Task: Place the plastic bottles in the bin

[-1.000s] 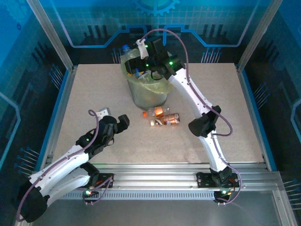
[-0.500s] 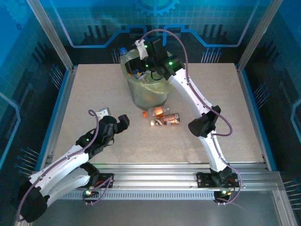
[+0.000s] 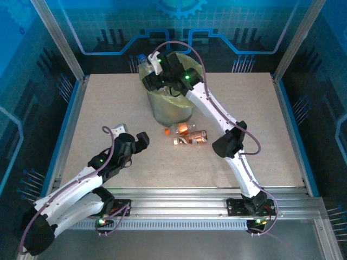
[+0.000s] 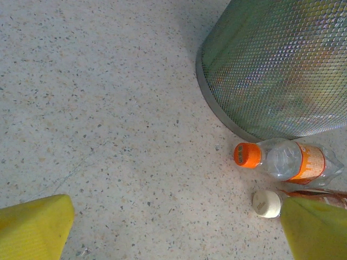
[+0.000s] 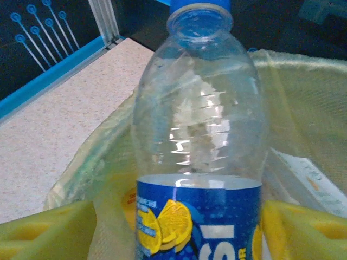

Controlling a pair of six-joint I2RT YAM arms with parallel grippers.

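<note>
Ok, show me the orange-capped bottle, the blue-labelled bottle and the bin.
orange-capped bottle (image 4: pixel 283 160), left wrist view, on its clear body.
blue-labelled bottle (image 5: pixel 198 130), right wrist view, on the clear body above the label.
bin (image 4: pixel 271 70), left wrist view, on its mesh wall.

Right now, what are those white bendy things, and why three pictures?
They are robot arms: the left arm and the right arm, each with yellow jaws. One picture looks down from above; the others come from a camera on each wrist. On the speckled beige table stands a round grey mesh bin lined with a yellow-green bag. Beside it lie an orange-capped clear plastic bottle and a crushed white-capped bottle. The right arm's jaws sit either side of a blue-capped clear bottle at the bin's rim, with a gap on one side. The left arm's jaws are open, empty.
</note>
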